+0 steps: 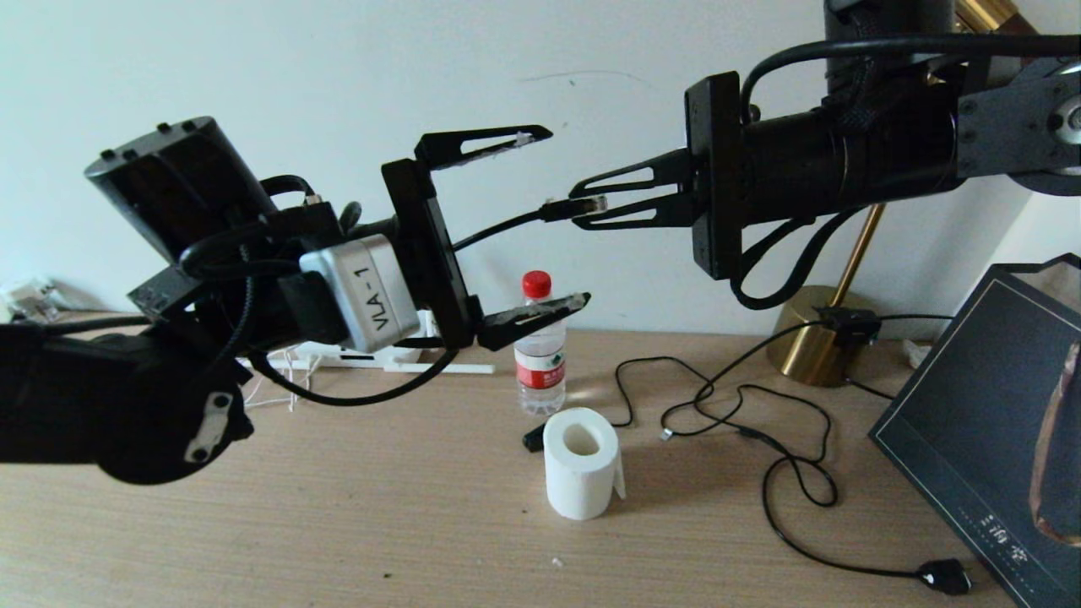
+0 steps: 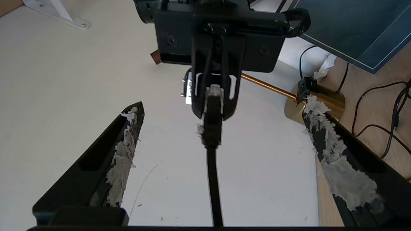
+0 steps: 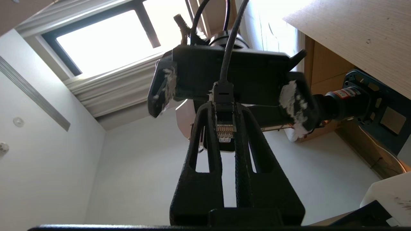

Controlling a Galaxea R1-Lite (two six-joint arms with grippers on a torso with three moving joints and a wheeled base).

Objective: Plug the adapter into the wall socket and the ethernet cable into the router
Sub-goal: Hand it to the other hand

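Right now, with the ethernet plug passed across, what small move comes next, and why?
Probably draw the left pincer back clear of the cable. Its fingers stand wide open around the ethernet cable, while the right pincer is shut on the plug, so it alone carries it.

- The desk is pale wood with a fine matt grain.
- The left pincer is matt black plastic, its fingers crusted with ragged, peeling grey-white tape.
- The ethernet cable has a smooth black sheath and a clear plastic plug.
- The lamp base is shiny brass-coloured metal.
- The toilet roll is soft white paper.
- The bottle is clear glossy plastic.
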